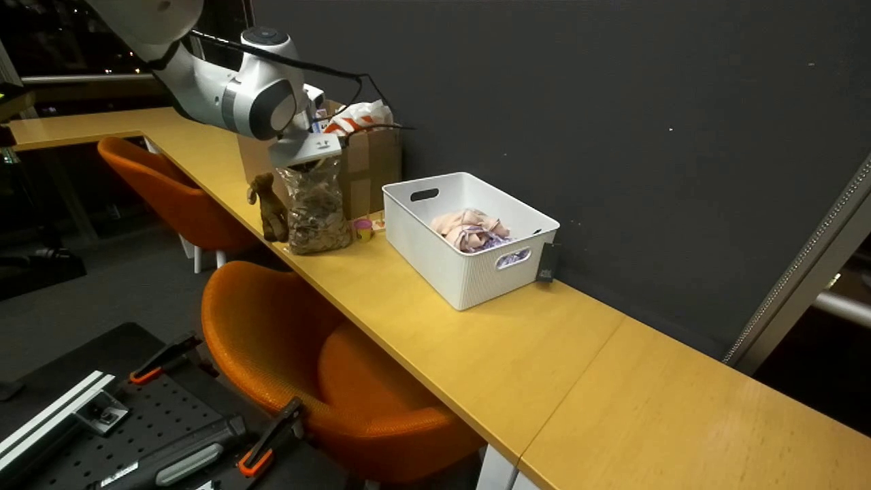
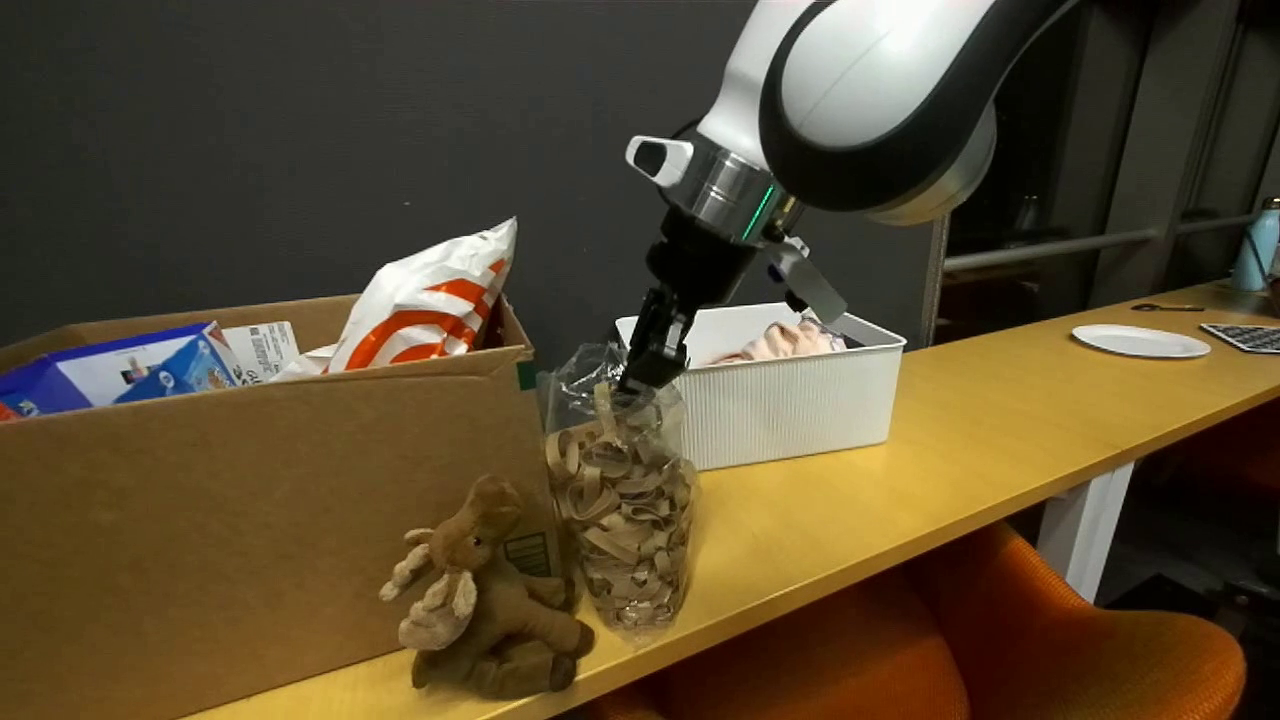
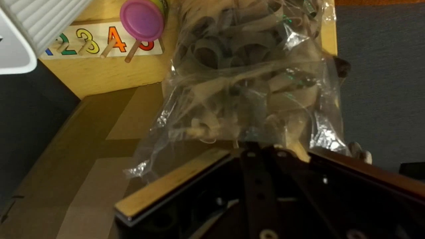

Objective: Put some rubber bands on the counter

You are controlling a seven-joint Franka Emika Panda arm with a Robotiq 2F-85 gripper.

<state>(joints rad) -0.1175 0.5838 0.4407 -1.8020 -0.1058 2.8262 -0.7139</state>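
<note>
The gripper (image 2: 641, 383) is at the mouth of 1 bag (image 2: 577, 388) of rubber bands (image 2: 632, 522); jaws closed, any hold unclear.

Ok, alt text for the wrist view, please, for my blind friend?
A closed robot gripper at the mouth of a clear bag of tan rubber bands. Nearby on a yellow counter: a purple-lidded tub, a numbered strip, a white bin and a cardboard box.
</note>
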